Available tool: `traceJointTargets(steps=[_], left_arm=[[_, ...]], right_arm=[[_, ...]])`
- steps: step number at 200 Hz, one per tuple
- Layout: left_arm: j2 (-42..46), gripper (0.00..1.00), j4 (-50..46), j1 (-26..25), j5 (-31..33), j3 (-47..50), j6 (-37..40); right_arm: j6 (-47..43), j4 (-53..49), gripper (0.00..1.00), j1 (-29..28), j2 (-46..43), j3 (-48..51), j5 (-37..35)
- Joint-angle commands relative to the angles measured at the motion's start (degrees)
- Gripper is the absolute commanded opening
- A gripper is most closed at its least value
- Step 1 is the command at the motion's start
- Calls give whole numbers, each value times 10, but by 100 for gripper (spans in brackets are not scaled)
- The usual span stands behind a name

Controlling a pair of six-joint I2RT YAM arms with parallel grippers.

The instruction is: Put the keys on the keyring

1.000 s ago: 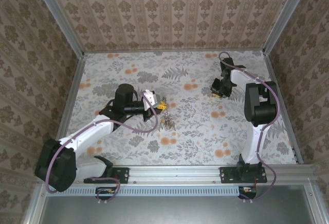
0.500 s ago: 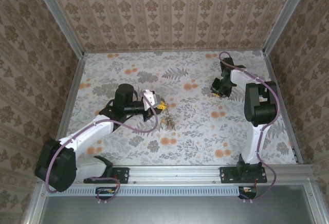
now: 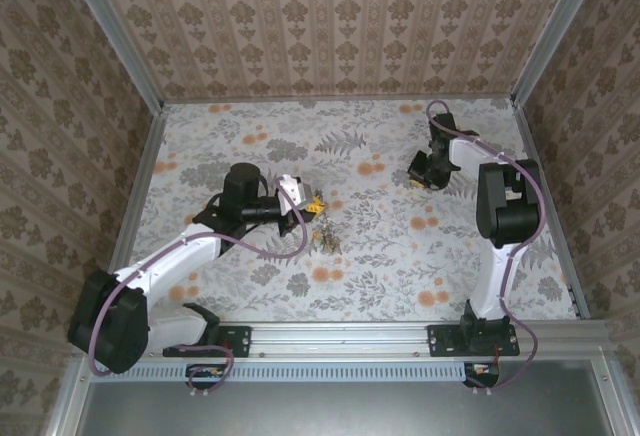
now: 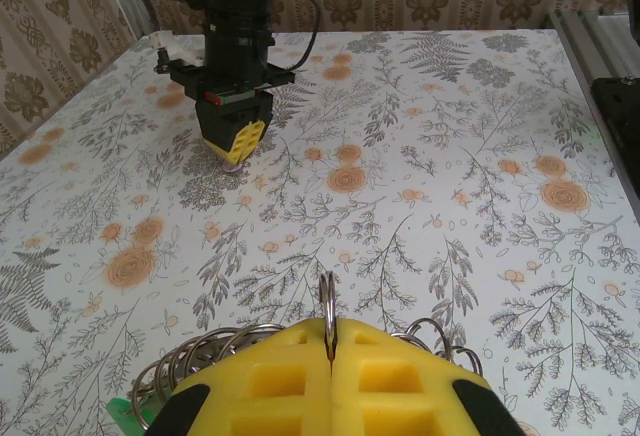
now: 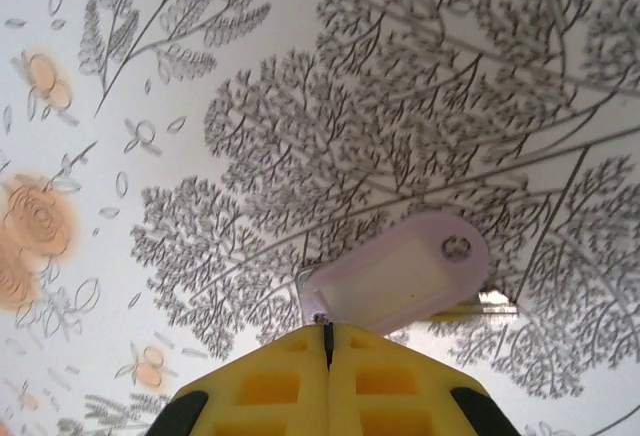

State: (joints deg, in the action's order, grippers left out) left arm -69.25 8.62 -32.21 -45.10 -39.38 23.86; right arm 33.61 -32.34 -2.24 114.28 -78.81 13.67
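My left gripper [image 4: 330,344] is shut on a thin silvery keyring [image 4: 327,296] that stands upright out of the seam between its yellow fingertips. Several more silvery rings [image 4: 190,361] fan out behind the fingertips, and a green key head [image 4: 120,412] peeks out at the lower left. From above, the left gripper [image 3: 312,206] is high above the table, with a small bunch of keys [image 3: 327,239] hanging from the ring. My right gripper [image 5: 327,334] is down at the table, shut on the edge of a key with a pale lilac tag [image 5: 400,274]. It also shows at the back right [image 3: 420,178].
The table is covered by a floral cloth [image 3: 380,256]. Patterned walls with metal corner posts [image 3: 545,31] close in three sides. A metal rail [image 3: 340,336] carrying both arm bases runs along the near edge.
The right gripper has shifted slightly left at the table. The left gripper has barely moved and still holds the ring.
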Motion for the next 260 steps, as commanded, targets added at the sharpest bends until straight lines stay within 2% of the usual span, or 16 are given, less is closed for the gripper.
traceJointTargets(steps=[1,37,85,111,151,188,260], left_arm=[[23,0,27,0,-10,1,3],[34,0,74,1,-15,17,-7],[33,0,145,3,-32,30,-26],[32,0,143,5,-46,27,-34],[28,0,128,5,-64,24,-43],[21,0,125,5,-68,22,-46],[11,0,79,5,-47,1,-37]], right_arm=[[9,73,0,-1,-71,49,58],[51,171,0,-32,-181,146,96],[124,299,0,-135,-311,258,103],[158,348,0,-171,-331,276,141],[183,373,0,-218,-342,272,162],[193,441,0,-249,-342,277,189],[159,418,0,-268,-358,263,234]])
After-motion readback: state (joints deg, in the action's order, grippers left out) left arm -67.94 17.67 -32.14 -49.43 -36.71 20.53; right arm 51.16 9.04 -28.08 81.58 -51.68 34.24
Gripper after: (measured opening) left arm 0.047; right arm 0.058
